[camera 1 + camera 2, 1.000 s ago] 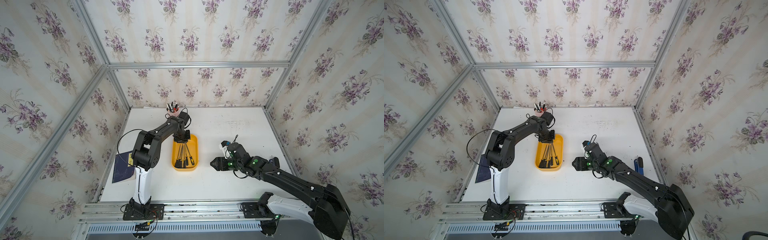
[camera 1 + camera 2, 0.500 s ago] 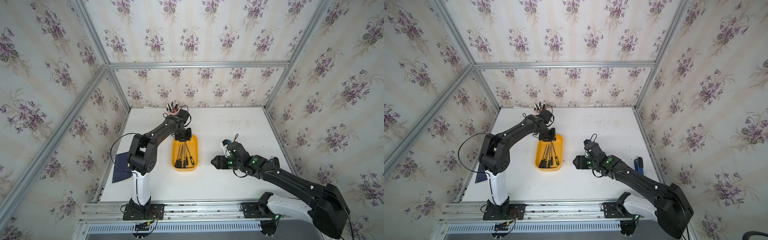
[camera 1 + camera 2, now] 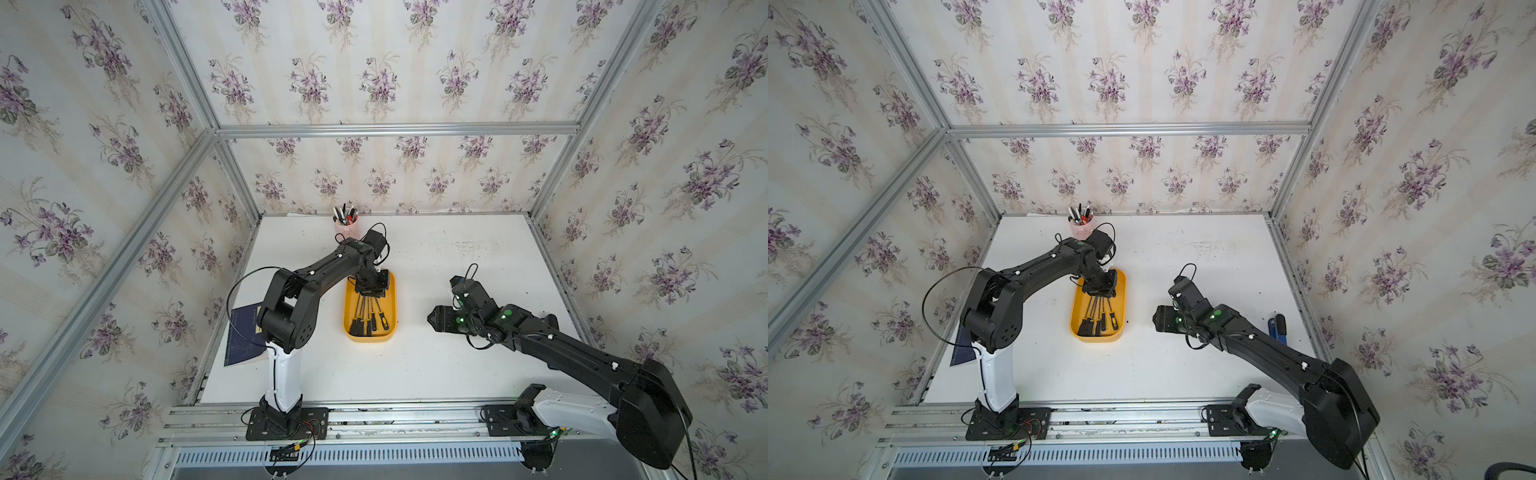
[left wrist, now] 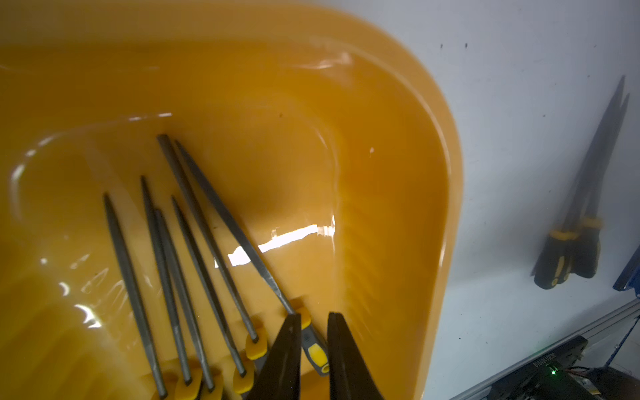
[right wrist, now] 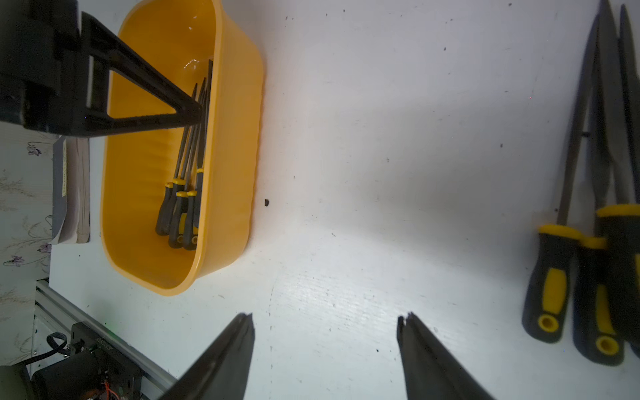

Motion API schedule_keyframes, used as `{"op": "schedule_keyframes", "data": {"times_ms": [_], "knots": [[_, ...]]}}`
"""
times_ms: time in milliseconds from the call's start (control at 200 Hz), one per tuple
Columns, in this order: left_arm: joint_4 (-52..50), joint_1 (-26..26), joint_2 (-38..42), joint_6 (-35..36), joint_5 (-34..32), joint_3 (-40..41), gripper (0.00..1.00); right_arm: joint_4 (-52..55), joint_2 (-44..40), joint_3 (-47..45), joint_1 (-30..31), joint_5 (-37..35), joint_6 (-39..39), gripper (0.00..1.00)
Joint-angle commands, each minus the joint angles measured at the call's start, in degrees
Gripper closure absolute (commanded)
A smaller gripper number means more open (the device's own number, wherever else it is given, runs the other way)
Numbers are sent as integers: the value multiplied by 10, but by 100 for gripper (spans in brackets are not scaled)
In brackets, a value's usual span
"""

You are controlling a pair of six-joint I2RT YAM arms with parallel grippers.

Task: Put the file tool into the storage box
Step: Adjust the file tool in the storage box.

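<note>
The storage box (image 3: 370, 338) (image 3: 1096, 337) is a yellow-orange tray in mid-table, and several file tools (image 3: 370, 316) (image 3: 1100, 318) lie in it with black-and-yellow handles toward the front. My left gripper (image 3: 370, 291) (image 3: 1098, 293) (image 4: 313, 317) hangs over the box (image 4: 398, 173). Its jaws stand a narrow gap apart. One file's handle (image 4: 313, 349) shows through that gap, lying on the box floor. My right gripper (image 3: 432, 320) (image 3: 1155, 322) (image 5: 325, 317) is open and empty over bare table, right of the box (image 5: 235, 138). More files (image 5: 595, 173) (image 4: 571, 242) lie on the table.
A pink pen cup (image 3: 346, 226) (image 3: 1080, 226) stands at the back, close behind the left arm. A dark blue notebook (image 3: 243, 336) (image 3: 961, 353) lies at the left edge. A blue-handled tool (image 3: 1277, 328) rests near the right edge, and aluminium rails border the table.
The left arm's elbow has shifted slightly while its gripper stays over the box. The right arm has hardly moved.
</note>
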State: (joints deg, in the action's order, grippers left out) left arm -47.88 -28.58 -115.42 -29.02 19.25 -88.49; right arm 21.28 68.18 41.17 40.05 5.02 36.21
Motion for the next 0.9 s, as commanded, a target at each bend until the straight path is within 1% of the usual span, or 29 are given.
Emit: {"op": "schedule_keyframes", "data": {"times_ms": [0,270,285,335,500,894], "knots": [[-5,-7,-9,-5,5,-2,82,9,-7,-2,-1,-8,4,29],[23,-11,-9,-42,10,31,89,4,-26,-19,-2,-9,7,29],[26,-11,-9,-45,23,32,90,4,-26,-19,-2,-10,7,29],[32,-13,-10,-51,31,37,91,4,-25,-19,-2,-10,7,29],[33,-27,-9,-55,33,49,91,2,-20,-19,-1,-9,6,29],[30,-37,12,-49,23,102,92,-6,-21,-26,-2,-11,10,29]]}}
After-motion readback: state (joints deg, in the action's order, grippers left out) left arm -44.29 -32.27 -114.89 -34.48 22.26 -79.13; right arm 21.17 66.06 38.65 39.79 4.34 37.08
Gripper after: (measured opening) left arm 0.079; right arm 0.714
